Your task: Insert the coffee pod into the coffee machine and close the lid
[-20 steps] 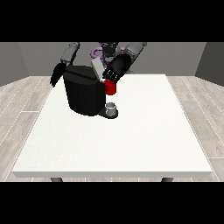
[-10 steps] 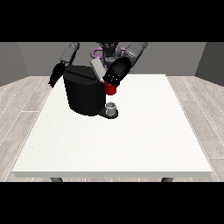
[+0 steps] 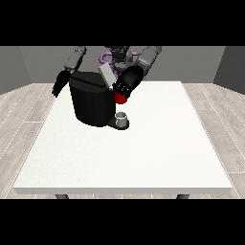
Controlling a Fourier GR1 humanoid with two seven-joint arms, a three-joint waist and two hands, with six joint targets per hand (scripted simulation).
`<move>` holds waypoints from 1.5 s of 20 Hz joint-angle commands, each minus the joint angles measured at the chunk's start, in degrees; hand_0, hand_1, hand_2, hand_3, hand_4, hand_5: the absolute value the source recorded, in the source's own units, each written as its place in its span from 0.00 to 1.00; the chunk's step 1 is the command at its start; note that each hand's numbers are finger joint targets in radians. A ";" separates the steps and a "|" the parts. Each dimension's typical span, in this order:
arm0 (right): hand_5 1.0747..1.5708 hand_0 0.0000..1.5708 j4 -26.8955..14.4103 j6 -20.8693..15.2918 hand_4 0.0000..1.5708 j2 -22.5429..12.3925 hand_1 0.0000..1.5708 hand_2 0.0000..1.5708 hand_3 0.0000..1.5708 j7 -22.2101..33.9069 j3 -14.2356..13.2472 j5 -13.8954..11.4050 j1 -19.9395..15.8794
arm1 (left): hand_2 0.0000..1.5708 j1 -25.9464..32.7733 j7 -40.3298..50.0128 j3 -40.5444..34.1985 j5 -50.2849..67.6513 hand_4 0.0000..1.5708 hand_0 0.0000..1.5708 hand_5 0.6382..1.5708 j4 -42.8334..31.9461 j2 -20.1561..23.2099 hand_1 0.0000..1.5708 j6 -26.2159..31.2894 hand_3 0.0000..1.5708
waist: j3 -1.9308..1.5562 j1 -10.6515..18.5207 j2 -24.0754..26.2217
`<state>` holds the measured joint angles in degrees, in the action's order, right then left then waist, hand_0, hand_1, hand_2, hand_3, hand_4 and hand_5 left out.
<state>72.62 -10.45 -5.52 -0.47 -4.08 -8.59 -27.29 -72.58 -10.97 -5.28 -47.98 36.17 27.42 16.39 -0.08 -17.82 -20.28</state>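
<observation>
Coffee machine's pod holder, small, red, rounded (image 3: 120, 98), sits at the lower end of the black hand at the view's right (image 3: 125, 85), poking out beneath the fingers. That hand is over the pod holder; whether it holds the pod cannot be seen. Pod holder is off the table, just beside the upper right edge of the black boxy coffee machine (image 3: 91, 98), fixed to it. Pod holder is directly above the small grey cup (image 3: 122, 117) that stands on the machine's low black base at its front right. Clear gap between pod holder and cup.

Grey flat lid (image 3: 107, 75) of the machine is tilted up, open, leaning toward the robot, just left of and above the hand at the view's right. Pod holder is lower than the lid and to its right.

Black hand at the view's left (image 3: 60, 83) hangs off the machine's left side, near its upper corner, fingers pointing down and fairly straight, released, holding nothing. Whether it touches the machine is unclear. Well apart from the pod holder, with the machine's body between them.

Large white rectangular table (image 3: 143, 153) carries the machine at its far left part. Grey-sleeved arms reach from the robot torso (image 3: 117, 55) at the top, one to each side of the machine.
</observation>
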 commanded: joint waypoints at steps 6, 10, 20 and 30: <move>1.00 0.00 -1.52 -0.93 0.07 -0.61 0.00 0.00 0.00 1.72 -0.34 -1.03 -4.24 | 0.75 -2.18 -0.72 -0.18 -0.30 0.00 0.77 1.00 0.56 -2.35 0.77 -2.41 0.62 | 0.07 0.93 -1.16; 1.00 0.00 -0.70 -3.40 0.14 1.19 0.00 0.00 0.00 2.47 1.15 -2.94 -4.23 | 0.77 -3.48 -2.42 -0.61 -1.35 0.00 0.80 1.00 -0.21 0.85 0.80 -3.19 0.60 | 0.08 -0.12 -3.19; 1.00 0.00 2.21 -1.36 0.13 0.81 0.00 0.00 0.00 2.96 2.68 -2.96 -0.88 | 0.44 -0.67 -6.09 0.48 -5.00 0.00 0.00 1.00 -1.13 5.44 0.00 -5.98 0.35 | 0.08 -2.21 -1.78; 1.00 0.00 1.02 -2.20 0.10 1.95 0.00 0.00 0.00 1.82 2.59 -3.01 -1.46 | 0.27 -0.76 -5.10 0.31 -5.52 0.00 0.00 1.00 -0.74 3.29 0.00 -6.97 0.21 | 0.06 -0.77 -1.80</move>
<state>73.79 -12.45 -4.63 1.76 -2.12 -11.56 -29.60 -74.14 -17.65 -4.90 -52.71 36.19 31.79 11.36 -0.20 -18.96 -23.03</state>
